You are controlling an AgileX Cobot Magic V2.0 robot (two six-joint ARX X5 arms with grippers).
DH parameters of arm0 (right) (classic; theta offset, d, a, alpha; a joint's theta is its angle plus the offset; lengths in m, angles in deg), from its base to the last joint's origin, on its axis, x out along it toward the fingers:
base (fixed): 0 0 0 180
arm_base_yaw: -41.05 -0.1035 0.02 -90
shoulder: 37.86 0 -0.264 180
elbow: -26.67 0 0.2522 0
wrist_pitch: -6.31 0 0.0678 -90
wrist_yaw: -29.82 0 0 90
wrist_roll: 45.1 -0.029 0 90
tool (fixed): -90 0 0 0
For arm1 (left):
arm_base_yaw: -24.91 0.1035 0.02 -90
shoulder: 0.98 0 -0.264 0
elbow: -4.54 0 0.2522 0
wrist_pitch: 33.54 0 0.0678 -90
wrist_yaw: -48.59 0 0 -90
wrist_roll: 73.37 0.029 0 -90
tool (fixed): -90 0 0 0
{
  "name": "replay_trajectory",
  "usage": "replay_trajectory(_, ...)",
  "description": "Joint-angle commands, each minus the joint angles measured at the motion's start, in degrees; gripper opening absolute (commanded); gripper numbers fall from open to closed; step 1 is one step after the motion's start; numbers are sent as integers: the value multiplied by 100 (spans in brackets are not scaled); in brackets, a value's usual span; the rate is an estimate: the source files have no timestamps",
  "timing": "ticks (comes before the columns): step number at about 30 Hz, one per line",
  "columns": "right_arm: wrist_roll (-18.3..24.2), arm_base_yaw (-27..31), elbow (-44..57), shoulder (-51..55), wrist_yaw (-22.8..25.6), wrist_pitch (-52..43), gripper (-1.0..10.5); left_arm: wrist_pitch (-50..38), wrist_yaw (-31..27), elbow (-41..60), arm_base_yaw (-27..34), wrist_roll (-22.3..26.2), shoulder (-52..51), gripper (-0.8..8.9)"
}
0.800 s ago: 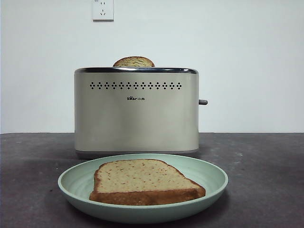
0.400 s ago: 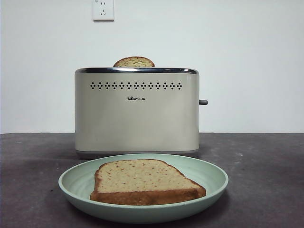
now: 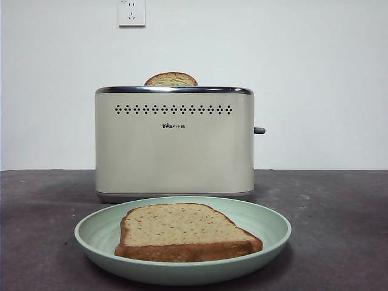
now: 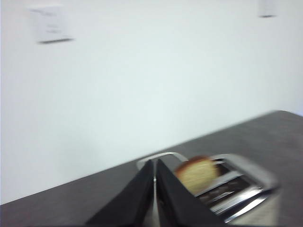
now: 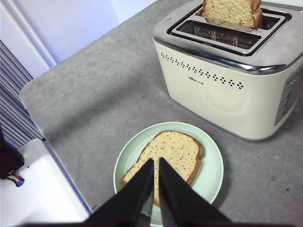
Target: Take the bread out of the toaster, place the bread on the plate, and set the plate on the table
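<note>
The bread lies flat in the pale green plate, which rests on the table in front of the cream toaster. A second slice pokes its brown top out of the toaster's far slot. No gripper shows in the front view. My right gripper hangs shut and empty high above the bread and the plate. In the blurred left wrist view, my left gripper is shut and empty, above and beside the toaster and its slice.
The toaster's lever sticks out on its right side. A wall socket sits high on the white wall behind. In the right wrist view the table's edge meets a white and blue stand.
</note>
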Motion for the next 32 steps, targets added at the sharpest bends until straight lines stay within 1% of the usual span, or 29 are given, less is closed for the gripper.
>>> replay_trajectory(1, -61, -35, -74, -24, 9, -50, 4, -433, -273, 852, 225, -52, -509, 7)
replay_trajectory(5, -61, -35, -74, -24, 9, -50, 4, -654, -492, 1943, 417, -76, -1180, 7)
replay_trajectory(10, -61, -35, -74, -24, 9, -52, 4, -719, -780, 2983, 570, -122, -1805, 7)
replay_trajectory(13, -61, -35, -74, -24, 9, -50, 4, -925, -802, 3563, 673, -291, -2186, 7)
replay_trajectory(19, -61, -35, -74, -24, 7, -50, 4, -1178, -804, 4607, 787, -463, -2922, 7)
replay_trajectory(25, -61, -35, -74, -24, 9, -50, 4, -1172, -809, 5335, 793, -586, -3488, 7)
replay_trajectory(32, -61, -35, -74, -24, 9, -50, 4, -1169, -850, 5862, 796, -586, -3753, 7)
